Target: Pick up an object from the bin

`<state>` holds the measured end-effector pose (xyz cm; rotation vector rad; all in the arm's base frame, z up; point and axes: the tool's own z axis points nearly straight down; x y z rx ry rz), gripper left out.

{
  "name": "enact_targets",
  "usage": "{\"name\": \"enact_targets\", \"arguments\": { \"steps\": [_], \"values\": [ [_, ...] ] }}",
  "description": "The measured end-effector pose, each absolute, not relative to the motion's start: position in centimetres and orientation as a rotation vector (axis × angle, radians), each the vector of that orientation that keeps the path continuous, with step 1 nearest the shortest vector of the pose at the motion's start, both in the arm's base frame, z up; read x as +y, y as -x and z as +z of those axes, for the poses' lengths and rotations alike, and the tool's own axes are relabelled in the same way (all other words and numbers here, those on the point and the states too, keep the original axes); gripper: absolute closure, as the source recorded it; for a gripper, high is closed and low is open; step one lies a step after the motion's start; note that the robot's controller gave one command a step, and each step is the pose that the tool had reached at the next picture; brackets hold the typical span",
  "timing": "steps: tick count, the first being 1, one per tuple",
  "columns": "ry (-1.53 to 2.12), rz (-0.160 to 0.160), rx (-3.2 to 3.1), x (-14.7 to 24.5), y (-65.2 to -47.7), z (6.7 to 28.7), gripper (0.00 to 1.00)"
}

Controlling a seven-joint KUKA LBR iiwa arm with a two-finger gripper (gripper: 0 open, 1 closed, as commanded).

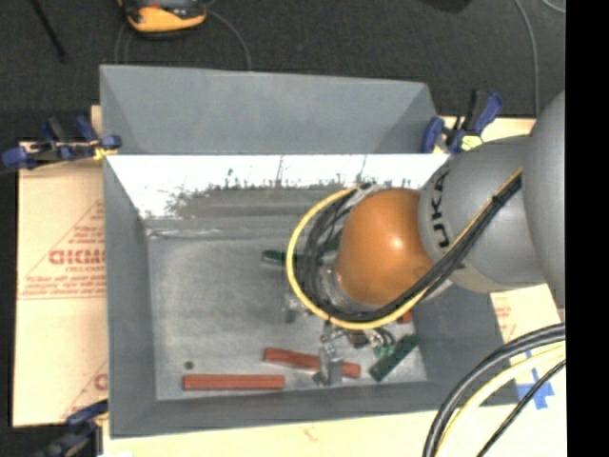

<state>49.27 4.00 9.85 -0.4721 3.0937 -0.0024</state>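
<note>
My gripper [329, 352] pokes out from under the arm's orange cover, low in the bin near its front wall. It is right over a short red-brown bar [290, 358] that runs under it toward the right. A longer red-brown stick [233, 382] lies flat along the front wall, just left of the gripper. A dark green clip-like piece [394, 354] rests to the gripper's right. Nothing shows as lifted off the floor.
A dark green item [274, 255] lies mid-bin, partly hidden by the arm's cables. A tiny dark speck [188, 366] sits at front left. The arm and its cover hide the bin's right half; bare floor shows on the left.
</note>
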Motion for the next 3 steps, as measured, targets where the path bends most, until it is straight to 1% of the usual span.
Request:
{"name": "enact_targets", "arguments": {
  "steps": [1, 2, 3],
  "values": [
    [0.335, 0.002, 3.122, 2.7, -48.1, 7.1, 1.0],
    [0.338, 0.001, 3.121, 2.8, -48.1, 7.1, 1.0],
    [0.367, -0.001, 3.116, 1.8, -52.8, 20.9, 1.0]
  ]
}}
